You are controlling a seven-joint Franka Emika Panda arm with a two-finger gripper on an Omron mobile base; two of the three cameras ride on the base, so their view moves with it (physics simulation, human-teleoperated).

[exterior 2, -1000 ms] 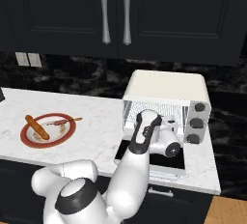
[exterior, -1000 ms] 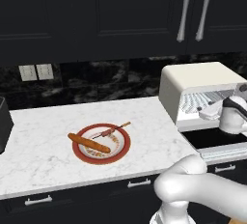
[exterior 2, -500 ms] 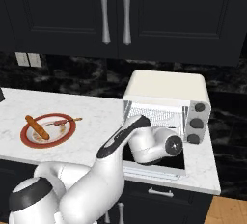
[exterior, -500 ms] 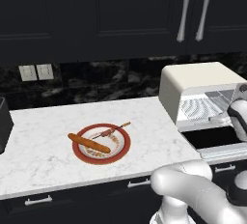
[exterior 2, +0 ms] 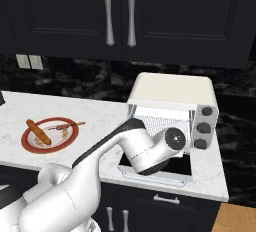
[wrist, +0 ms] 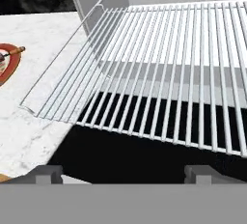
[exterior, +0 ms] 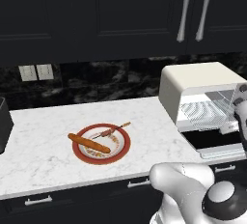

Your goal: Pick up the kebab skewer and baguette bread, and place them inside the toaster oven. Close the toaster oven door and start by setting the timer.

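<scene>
The cream toaster oven [exterior: 193, 80] [exterior 2: 172, 91] stands at the counter's right end. Its toaster oven door [exterior: 217, 146] [wrist: 144, 158] lies open and flat, and the wire rack [wrist: 159, 73] [exterior: 205, 108] is slid part way out over it. My gripper [wrist: 124, 175] is open and empty, just in front of the rack's edge and above the dark door glass. To the left, a red-rimmed plate [exterior: 123, 147] [exterior 2: 30, 145] carries the orange-brown baguette bread [exterior: 89, 143] [exterior 2: 38, 132] and the thin kebab skewer [exterior: 112, 131] [exterior 2: 70, 125] side by side. The plate's rim [wrist: 9, 68] and the skewer's tip [wrist: 17, 50] show at the hand view's left edge.
Three dark round knobs [exterior 2: 202, 128] line the oven's right front. A dark appliance [exterior: 4, 126] sits at the counter's far left. Black upper cabinets with silver handles [exterior: 193, 11] hang overhead. My own arm [exterior 2: 135, 148] covers much of the oven's front in the right base view.
My hand has dropped from the oven's mouth to just in front of the rack, and the elbow has swung low. The plate, baguette and skewer have not moved.
</scene>
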